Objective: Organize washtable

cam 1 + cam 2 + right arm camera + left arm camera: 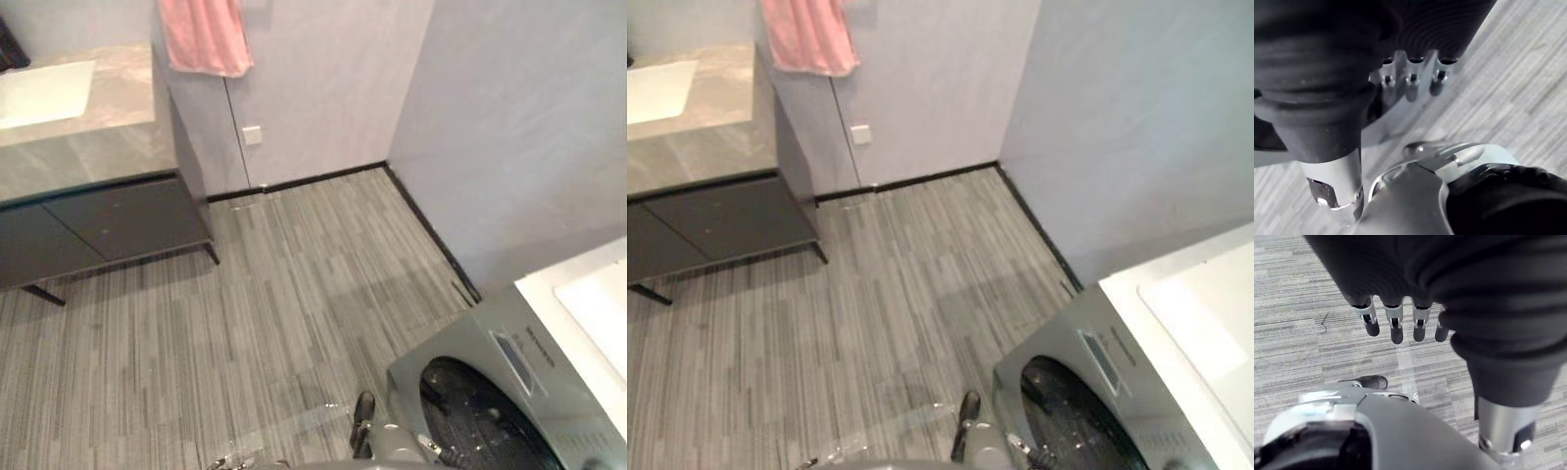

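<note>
Left hand: fingers straight and hanging down, thumb apart, nothing held. It is low over the floor and well apart from the desk.
Right hand: fingers relaxed and nearly straight, nothing held. It is also over the floor and well apart from the desk.
Task's thing: the desk is a grey stone top on a dark cabinet with thin legs, and a white sink is set into its top.
Bearing: the desk lies ahead and to the robot's left, with open floor between it and both hands.
Long axis: the desk's front edge runs crosswise, ending at the corner below the towel.
Nearer arm: the left, judged from the desk's side.
Towel: pink, hanging on the wall above the desk's right end.
Washer: across the floor from the desk, on the robot's right.
Next move: judged to be an approach to the desk, since neither hand is within reach of it.
Items on desk: cannot tell from here.
</note>
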### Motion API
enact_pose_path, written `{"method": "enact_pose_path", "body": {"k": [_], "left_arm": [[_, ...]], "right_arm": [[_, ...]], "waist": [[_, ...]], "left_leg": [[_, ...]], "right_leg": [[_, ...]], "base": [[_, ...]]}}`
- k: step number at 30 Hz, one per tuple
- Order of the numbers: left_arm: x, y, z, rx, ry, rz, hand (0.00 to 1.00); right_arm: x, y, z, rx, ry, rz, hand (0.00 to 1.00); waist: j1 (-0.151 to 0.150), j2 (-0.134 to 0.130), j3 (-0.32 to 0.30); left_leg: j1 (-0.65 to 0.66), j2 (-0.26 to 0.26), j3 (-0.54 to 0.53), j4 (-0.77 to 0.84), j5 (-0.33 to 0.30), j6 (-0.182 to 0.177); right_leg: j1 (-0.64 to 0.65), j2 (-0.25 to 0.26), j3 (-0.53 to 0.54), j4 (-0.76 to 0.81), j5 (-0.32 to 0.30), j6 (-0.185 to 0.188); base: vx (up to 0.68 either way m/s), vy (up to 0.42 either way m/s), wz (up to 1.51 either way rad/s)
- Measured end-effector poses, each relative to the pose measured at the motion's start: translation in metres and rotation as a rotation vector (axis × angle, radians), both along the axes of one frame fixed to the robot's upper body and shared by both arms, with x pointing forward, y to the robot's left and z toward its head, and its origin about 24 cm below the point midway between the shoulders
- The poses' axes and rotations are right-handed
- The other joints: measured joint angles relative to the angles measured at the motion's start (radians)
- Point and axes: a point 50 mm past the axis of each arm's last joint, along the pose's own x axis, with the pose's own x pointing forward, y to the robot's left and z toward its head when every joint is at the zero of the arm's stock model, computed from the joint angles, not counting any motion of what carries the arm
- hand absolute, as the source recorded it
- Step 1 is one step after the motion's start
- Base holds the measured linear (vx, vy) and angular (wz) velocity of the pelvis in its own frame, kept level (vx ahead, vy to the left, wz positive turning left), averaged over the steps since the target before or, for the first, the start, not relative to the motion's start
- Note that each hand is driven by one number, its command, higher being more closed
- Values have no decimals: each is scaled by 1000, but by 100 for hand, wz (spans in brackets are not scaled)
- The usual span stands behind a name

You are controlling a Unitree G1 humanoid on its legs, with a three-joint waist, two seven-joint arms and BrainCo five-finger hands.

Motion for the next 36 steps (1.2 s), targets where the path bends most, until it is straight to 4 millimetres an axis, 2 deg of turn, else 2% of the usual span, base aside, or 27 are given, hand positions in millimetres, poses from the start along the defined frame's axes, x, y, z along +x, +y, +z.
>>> {"method": "enact_pose_path", "body": {"k": [1, 3, 4, 5, 6, 8, 9, 10, 11, 12, 13, 14, 17, 18, 19, 20, 22, 23, 24, 25, 26, 28, 30, 31, 32, 34, 36], "left_arm": [[0, 1, 0, 0, -3, 2, 0], [0, 3, 1, 4, -21, 37, 0], [2, 2, 1, 2, -29, 60, 0], [1, 1, 1, -2, -34, 111, 0], [1, 1, 1, -1, -37, 148, 0], [1, 3, 1, -5, -52, 213, 0], [0, 4, 2, -3, -55, 225, 0], [3, 8, 3, 7, -79, 245, 0], [4, 10, 4, 12, -88, 250, 0], [6, 10, 4, 22, -97, 251, 0], [5, 3, 3, 11, -94, 251, 0], [4, 8, 4, 21, -91, 256, 0], [3, 23, 7, 56, -100, 271, 0], [4, 24, 7, 55, -106, 285, 0], [4, 23, 7, 53, -107, 289, 0], [7, 22, 7, 49, -111, 282, 0], [9, 20, 7, 52, -115, 259, 0], [11, 17, 7, 49, -123, 242, 0], [12, 16, 7, 46, -125, 238, 0], [12, 16, 7, 45, -124, 238, 0], [9, 9, 5, 27, -117, 245, 0], [6, 5, 4, 20, -102, 250, 0], [6, 5, 3, 18, -101, 249, 0], [6, 4, 3, 15, -101, 242, 0], [6, 4, 3, 13, -101, 241, 0], [4, 9, 4, 17, -97, 217, 0], [2, 10, 3, 24, -79, 198, 0]], "right_arm": [[-2, 1, -1, 3, 9, 2, 0], [-10, 2, -3, 38, 53, 33, 0], [-10, 2, -3, 46, 60, 42, 0], [-11, 0, -3, 53, 59, 43, 0], [-11, -1, -3, 53, 61, 41, 0], [-13, 1, -4, 49, 71, 36, 0], [-13, 2, -4, 43, 71, 35, 0], [-14, 7, -5, 36, 69, 32, 0], [-14, 8, -5, 32, 68, 29, 0], [-13, 9, -5, 28, 64, 30, 0], [-11, 0, -2, -3, 46, 36, 0], [-11, 2, -3, -1, 49, 36, 0], [-18, 18, -6, 36, 65, 61, 0], [-17, 20, -7, 39, 66, 67, 0], [-16, 20, -7, 39, 65, 72, 0], [-15, 19, -6, 31, 64, 95, 0], [-15, 15, -5, 19, 64, 115, 0], [-13, 15, -5, 14, 63, 135, 0], [-13, 12, -5, 8, 64, 140, 0], [-14, 11, -5, 3, 65, 139, 0], [-14, 2, -3, -17, 69, 139, 0], [-15, -1, -3, -23, 72, 134, 0], [-15, -2, -3, -21, 68, 108, 0], [-16, -3, -2, -19, 65, 85, 0], [-16, -3, -3, -18, 64, 79, 0], [-22, 3, -4, 9, 68, 16, 0], [-22, 9, -5, 26, 60, -18, 0]], "waist": [[2, -5, -2], [10, -27, -17], [11, -25, -17], [11, -19, -16], [13, -16, -15], [20, -24, -10], [27, -32, -7], [38, -55, -3], [40, -64, -3], [39, -63, -4], [36, -18, -2], [38, -21, -4], [36, -90, -26], [40, -98, -24], [42, -99, -23], [42, -93, -18], [41, -82, -15], [41, -81, -16], [39, -65, -8], [39, -61, -8], [39, -34, -10], [38, -19, -11], [37, -15, -14], [36, -10, -18], [37, -11, -18], [35, -42, -39], [31, -47, -43]], "left_leg": [[-9, 3, -1, 43, 3, -2], [-89, 9, 0, 281, 10, -16], [-119, 13, 0, 353, 11, -18], [-183, 31, 3, 503, 31, -52], [-242, 54, 20, 638, 24, -71], [-266, 93, 100, 707, -32, -52], [-267, 99, 123, 698, -46, -32], [-278, 95, 150, 637, -68, -17], [-287, 94, 157, 579, -68, -16], [-296, 92, 157, 444, -47, -5], [-317, 101, 107, 274, 96, 6], [-305, 86, 115, 275, 90, 11], [-290, 6, 107, 214, 94, 13], [-296, -12, 91, 236, 93, 13], [-300, -21, 66, 252, 92, 15], [-301, -42, -3, 287, 90, 18], [-308, -44, -47, 328, 87, 16], [-318, -34, -62, 360, 82, 10], [-327, -21, -73, 385, 72, 3], [-329, -17, -81, 390, 68, 1], [-318, -5, -125, 378, 40, 3], [-287, -3, -140, 346, 19, 10], [-273, -4, -140, 332, -33, 24], [-261, -7, -139, 303, -97, 23], [-260, -9, -136, 300, -104, 20], [-262, -52, -84, 287, -130, 49], [-227, -74, -54, 258, -128, 64]], "right_leg": [[22, -1, -1, 1, -11, -3], [94, -14, -1, -38, -47, 8], [109, -16, -2, -55, -47, 8], [140, -20, -2, -86, -48, 8], [173, -24, 3, -112, -48, 8], [236, -31, 23, -144, -48, 8], [257, -38, 34, -148, -50, 12], [289, -63, 60, -149, -59, 35], [294, -72, 70, -149, -60, 45], [298, -77, 87, -149, -66, 78], [302, -55, 110, -154, -76, 120], [307, -68, 122, -164, -71, 136], [299, -122, 138, -200, -52, 157], [301, -138, 141, -201, -53, 158], [307, -146, 143, -201, -53, 159], [327, -156, 154, -205, -53, 159], [343, -157, 182, -212, -56, 163], [342, -148, 198, -214, -58, 167], [337, -140, 216, -214, -58, 167], [333, -138, 223, -214, -58, 167], [316, -120, 262, -214, -55, 168], [301, -108, 308, -214, -50, 173], [265, -107, 366, -208, -44, 183], [223, -107, 407, -190, -46, 197], [217, -109, 411, -186, -46, 198], [154, -152, 442, -112, -46, 199], [86, -168, 441, 20, -46, 198]], "base": [[432, -241, 27], [330, -170, 19], [301, -100, 8], [272, -36, -1], [306, -4, -9], [207, 41, -21], [142, 104, -44], [153, 175, -49], [153, 252, -59], [149, 333, -46], [138, 326, -38], [188, 299, -22], [175, 175, -2], [126, 142, 10], [99, 98, 6], [76, 41, 1], [36, -3, -13], [-20, -33, -32], [-26, -18, -33], [-23, 5, -55], [5, 7, -67], [18, 8, -74], [13, 122, -87], [8, 180, -77], [12, 223, -86], [30, 216, -64], [89, 210, -43]]}}
